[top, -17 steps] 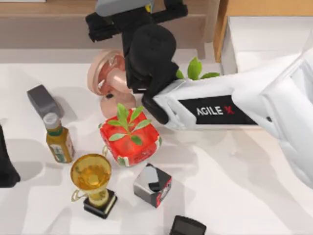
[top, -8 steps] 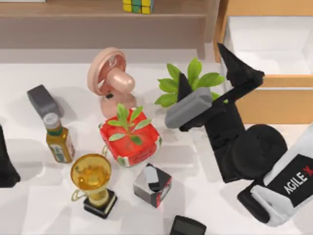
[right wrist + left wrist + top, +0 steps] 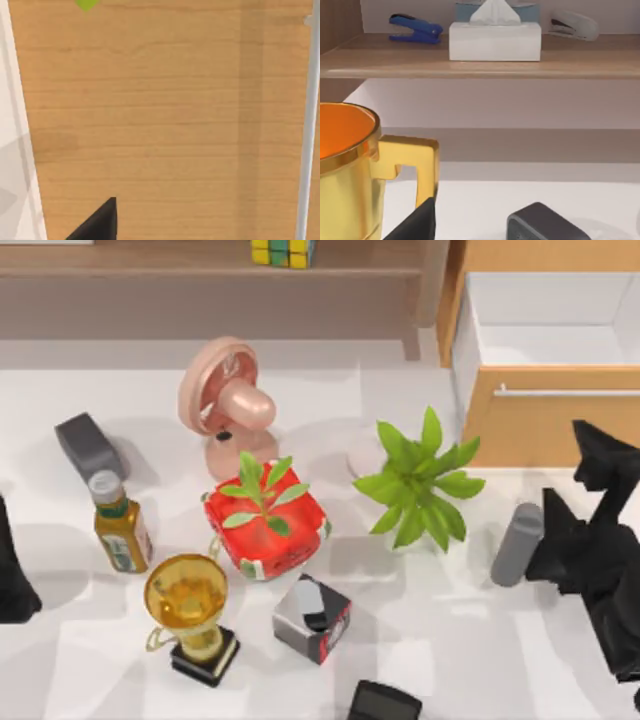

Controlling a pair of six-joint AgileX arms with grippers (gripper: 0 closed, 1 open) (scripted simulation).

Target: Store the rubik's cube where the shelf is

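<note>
The right gripper [image 3: 590,490] sits at the table's right edge, just in front of the light wooden drawer cabinet [image 3: 540,425]. Its two dark fingers [image 3: 598,450] are spread apart with nothing between them, and they touch nothing. In the right wrist view one dark fingertip [image 3: 97,222] shows against the cabinet's wood front, beside the silver bar handle [image 3: 307,130]. The left arm [image 3: 12,570] is parked at the table's left edge; whether its gripper is open or closed, I cannot tell.

The cabinet's drawer [image 3: 550,330] is pulled out, and its white interior holds nothing. The red pot [image 3: 265,525] holds a small green plant. The gold trophy cup [image 3: 187,595] shows an amber interior.

The rubik's cube [image 3: 281,252] rests on the shelf [image 3: 150,260], at the top edge of the top view, well apart from both arms. Yellow, green and blue squares show on it. In the left wrist view the shelf also carries a white tissue box [image 3: 495,40], a blue stapler [image 3: 415,27] and a grey stapler [image 3: 574,25].
</note>
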